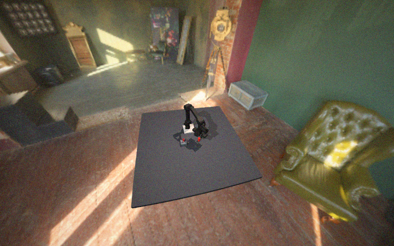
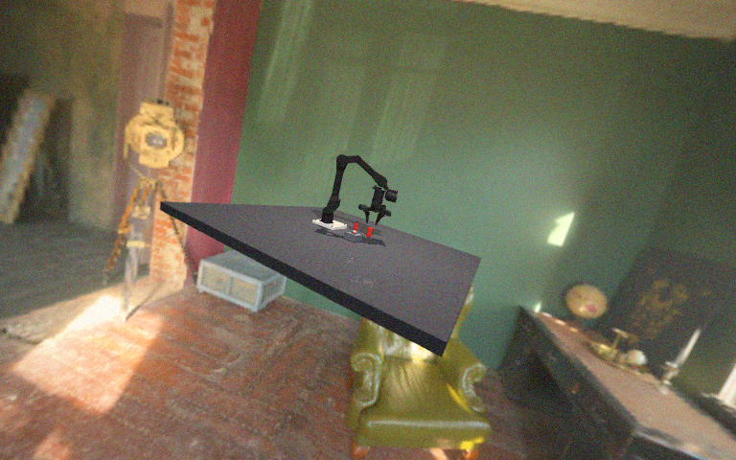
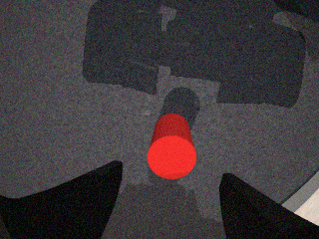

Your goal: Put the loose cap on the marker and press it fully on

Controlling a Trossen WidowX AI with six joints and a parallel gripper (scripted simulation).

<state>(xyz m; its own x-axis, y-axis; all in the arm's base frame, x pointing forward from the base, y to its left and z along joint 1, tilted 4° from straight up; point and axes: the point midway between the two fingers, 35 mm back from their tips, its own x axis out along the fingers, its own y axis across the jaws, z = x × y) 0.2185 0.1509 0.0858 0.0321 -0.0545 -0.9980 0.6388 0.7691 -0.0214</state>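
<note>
You have one red cap (image 3: 171,149) standing on the desk (image 1: 180,173), one red-tipped marker (image 2: 355,225) in one grey holder block (image 1: 182,141), and one arm with one tool (image 2: 375,219).

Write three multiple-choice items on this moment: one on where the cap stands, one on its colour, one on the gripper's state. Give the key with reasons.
1. Where is the cap?
A. On the marker
B. Upright on the table, below the gripper
C. Lying on the holder block

2. What colour is the cap?
A. Red
B. Blue
C. Green

3. What is the state of the gripper?
A. Shut on the cap
B. Shut on nothing
C. Open, holding nothing

Key:
1 B: the wrist view looks down on the cap's round top, standing on the table between and beyond the two fingers.
2 A: it shows bright red in every view.
3 C: the fingers stand apart on either side, clear of the cap.
</note>
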